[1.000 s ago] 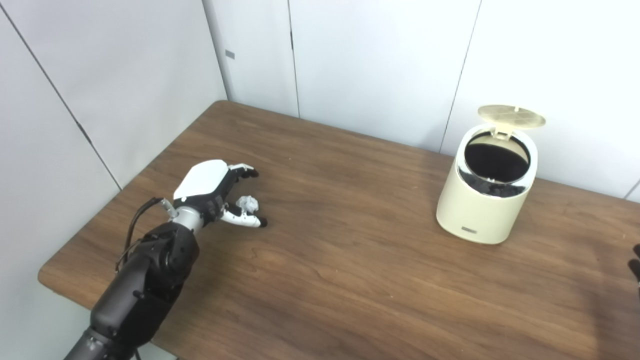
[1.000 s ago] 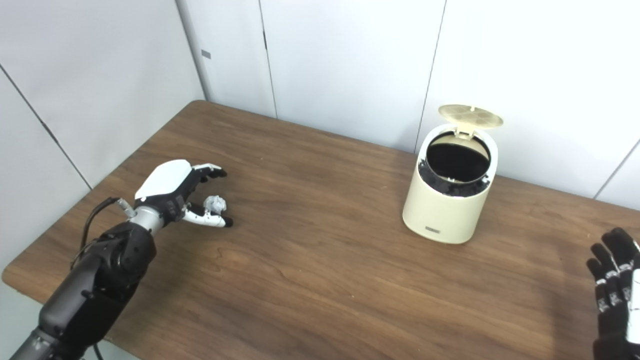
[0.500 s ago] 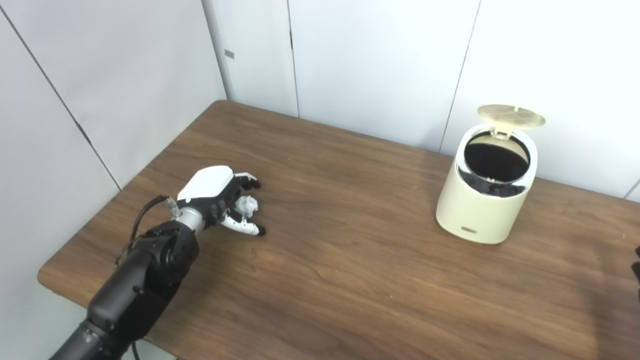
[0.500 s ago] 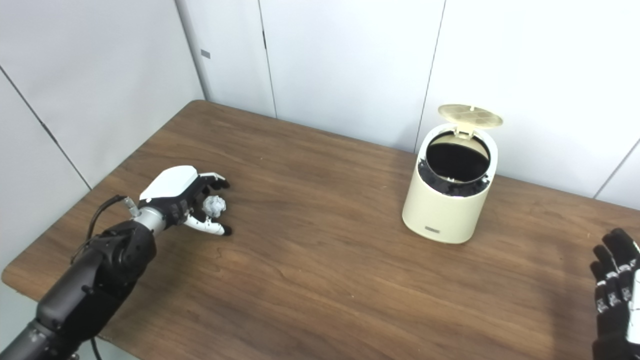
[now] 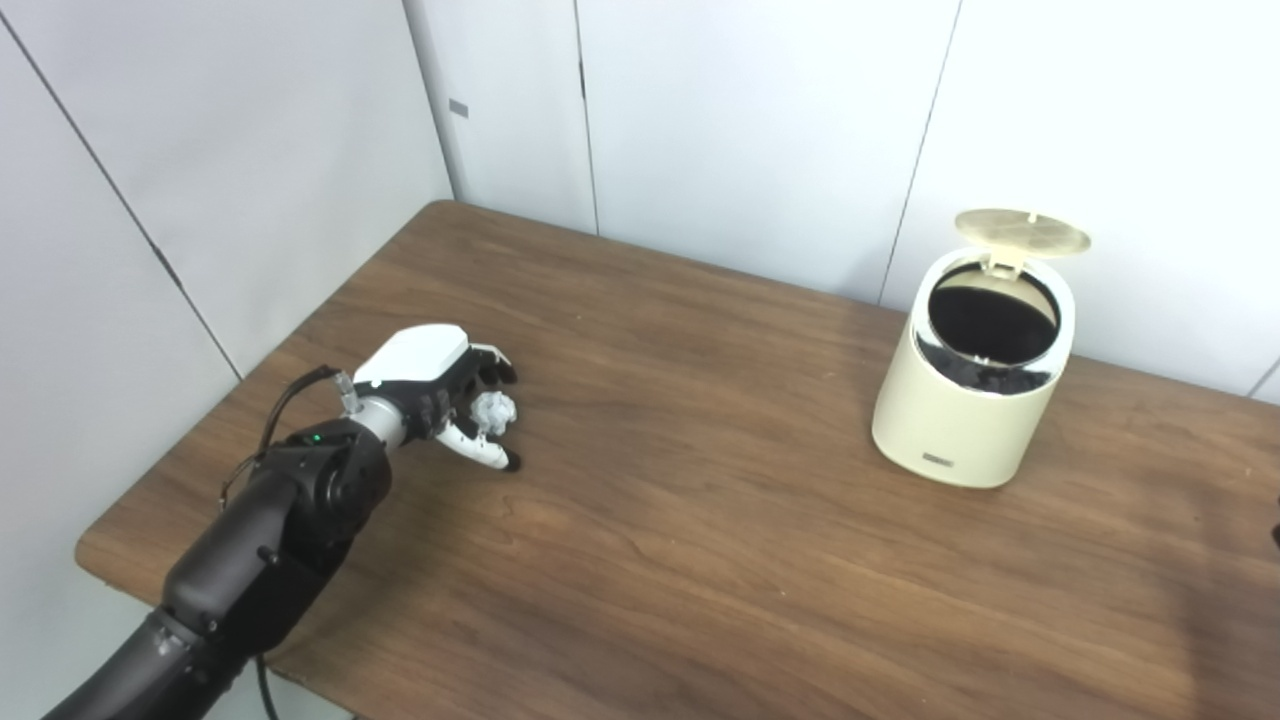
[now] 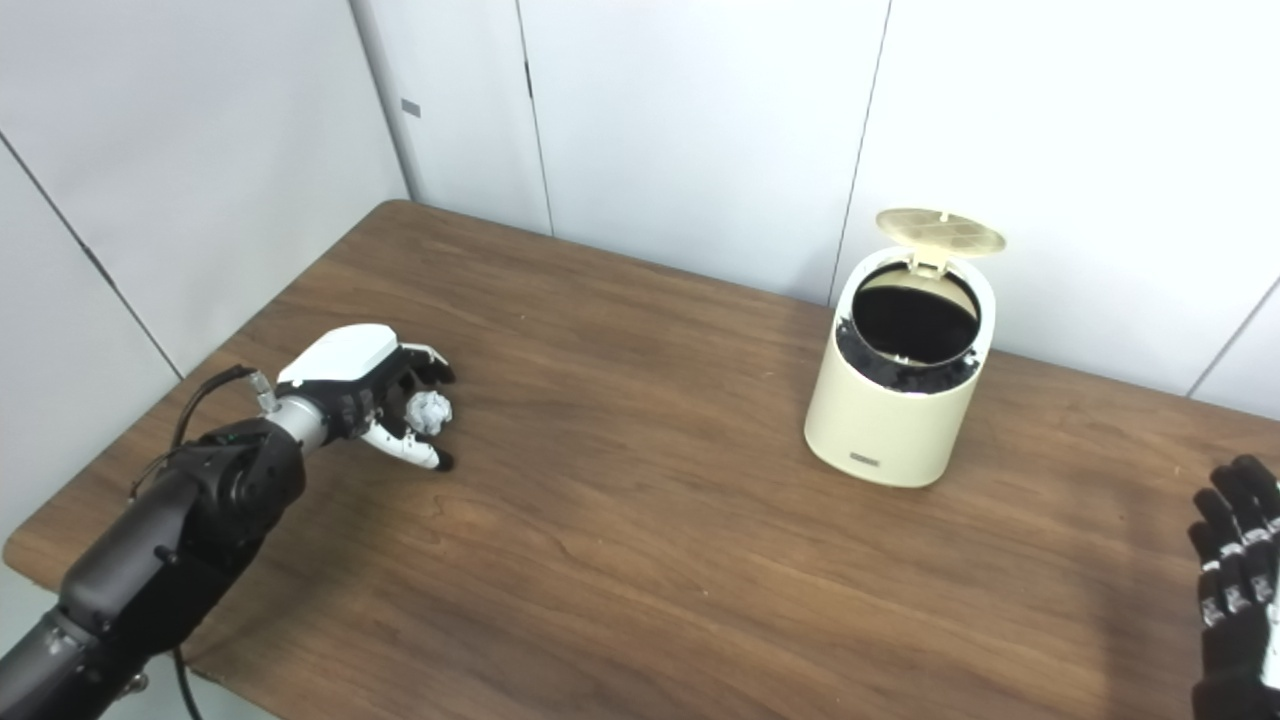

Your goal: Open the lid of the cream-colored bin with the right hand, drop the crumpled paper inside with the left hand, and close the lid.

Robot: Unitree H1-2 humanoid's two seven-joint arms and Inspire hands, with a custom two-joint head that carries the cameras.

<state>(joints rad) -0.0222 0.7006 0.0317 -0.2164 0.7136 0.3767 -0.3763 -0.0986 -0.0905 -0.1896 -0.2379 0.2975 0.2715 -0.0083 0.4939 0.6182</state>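
The left robot hand curls around the crumpled paper; squeeze firmly before lifting off the tabletop. The cream-colored bin, lid up, waits at 3 o'clock, the right robot hand open-fingered.

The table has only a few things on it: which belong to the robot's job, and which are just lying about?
Part of the job:
- cream-colored bin, lid already up
- crumpled paper, between the fingers of the left hand
- right hand, open, waiting at the table's right edge

Just lying about:
- nothing; only the wooden table itself
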